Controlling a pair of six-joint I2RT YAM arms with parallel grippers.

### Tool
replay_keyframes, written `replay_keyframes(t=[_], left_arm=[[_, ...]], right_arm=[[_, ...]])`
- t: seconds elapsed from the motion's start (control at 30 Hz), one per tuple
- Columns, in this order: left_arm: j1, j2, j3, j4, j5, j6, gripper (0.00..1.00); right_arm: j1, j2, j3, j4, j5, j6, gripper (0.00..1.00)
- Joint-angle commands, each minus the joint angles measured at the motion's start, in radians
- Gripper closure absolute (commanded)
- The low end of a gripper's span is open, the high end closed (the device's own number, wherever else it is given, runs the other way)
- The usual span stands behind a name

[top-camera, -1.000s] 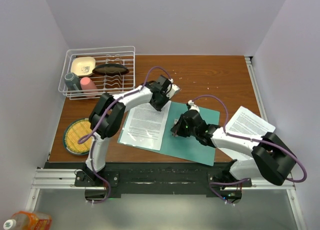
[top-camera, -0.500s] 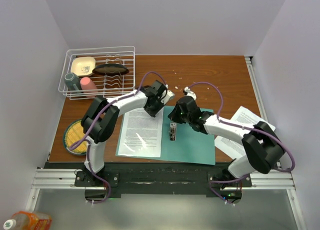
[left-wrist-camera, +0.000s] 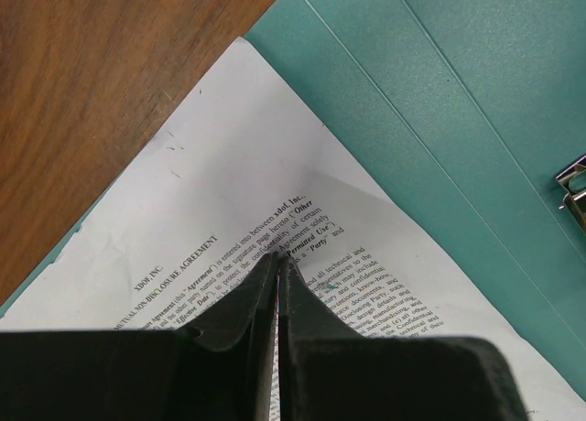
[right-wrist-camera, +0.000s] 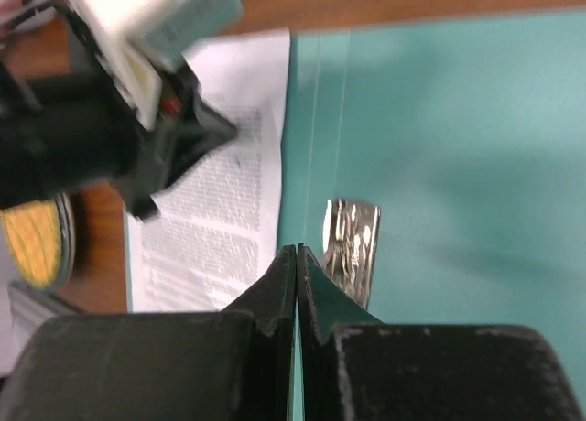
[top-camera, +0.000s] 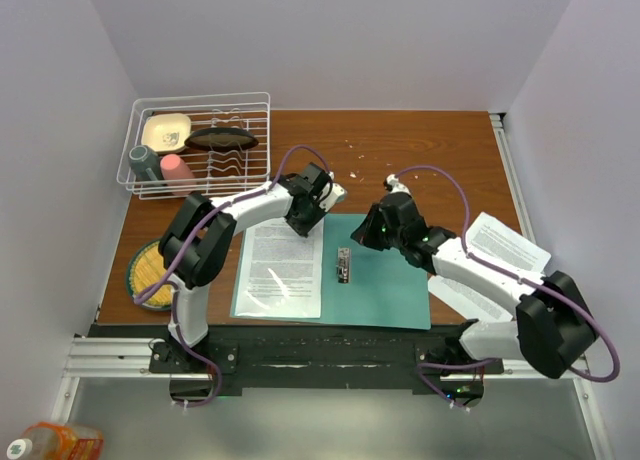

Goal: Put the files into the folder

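Note:
The teal folder [top-camera: 385, 280] lies open and flat near the table's front. One file [top-camera: 283, 265], a white printed sheet, lies on its left half. The metal clip [top-camera: 343, 264] sits at the spine. My left gripper [top-camera: 305, 218] is shut, its tips resting on the sheet's top right part [left-wrist-camera: 229, 210], beside bare folder [left-wrist-camera: 439, 101]. My right gripper [top-camera: 372, 230] is shut and empty, over the folder's right half [right-wrist-camera: 458, 119], just behind the clip [right-wrist-camera: 351, 247]. More files [top-camera: 505, 242] lie on the table at the right, partly under my right arm.
A white wire dish rack [top-camera: 200, 145] with cups and dishes stands at the back left. A yellow plate [top-camera: 152, 272] lies at the front left, beside the folder. Crumbs dot the wood behind the folder.
The folder and sheet have swung from tilted to square with the table edge. My right gripper left the clip and moved back and right. My left gripper drew slightly left and nearer.

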Motion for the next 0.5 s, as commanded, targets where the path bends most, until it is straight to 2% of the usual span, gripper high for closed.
replay_keyframes(t=[0.0,0.2,0.47], left_arm=[[0.005,0.01,0.025,-0.026,-0.003,-0.01,0.92],[0.007,0.015,0.032,-0.027,0.005,-0.011,0.92],[0.005,0.018,0.042,-0.03,0.01,-0.016,0.92]], right_arm=[[0.013,0.046,-0.078,0.046,-0.196,-0.001,1.0],[0.02,0.076,-0.081,0.016,-0.188,-0.017,1.0],[0.08,0.195,-0.078,0.099,-0.267,0.005,1.0]])
